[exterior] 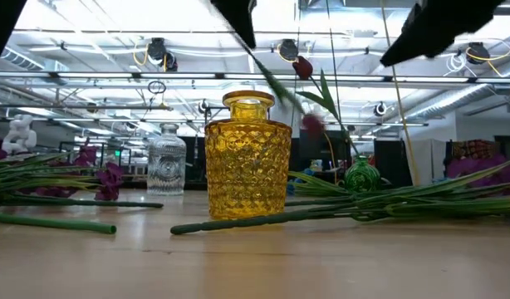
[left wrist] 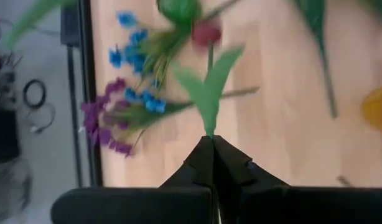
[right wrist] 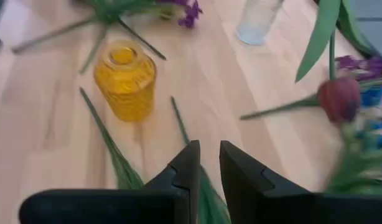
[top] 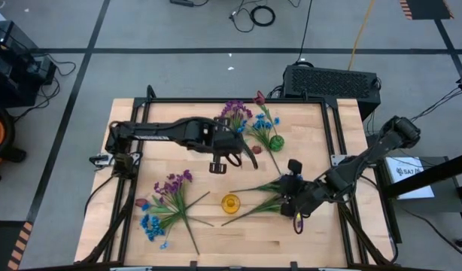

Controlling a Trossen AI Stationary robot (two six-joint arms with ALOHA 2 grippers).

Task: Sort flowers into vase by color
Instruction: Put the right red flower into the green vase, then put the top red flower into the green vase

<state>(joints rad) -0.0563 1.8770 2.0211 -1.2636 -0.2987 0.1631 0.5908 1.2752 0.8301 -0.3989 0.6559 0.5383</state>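
The wooden table (top: 306, 226) carries everything, with loose sprigs spread over it. The left arm reaches from the left edge toward the table's middle, and the left gripper (top: 232, 153) has its fingers pressed together on the stem of a dark red tulip (left wrist: 206, 32), whose green leaf rises straight from the fingertips in the left wrist view. The right arm comes in from the right edge; the right gripper (top: 297, 213) hangs well above the front right part of the table, its fingers (right wrist: 188, 165) nearly together with a narrow gap and nothing between them, above green stems lying on the wood.

A heap of purple and blue flowers (top: 165, 203) lies near the front left corner. Another bunch of purple and blue sprigs (top: 246, 117) sits by the back edge, at the green vase (top: 276, 141). The yellow glass vase (top: 230, 202) stands empty near the front middle, and a clear glass vase (exterior: 166, 164) stands farther back.
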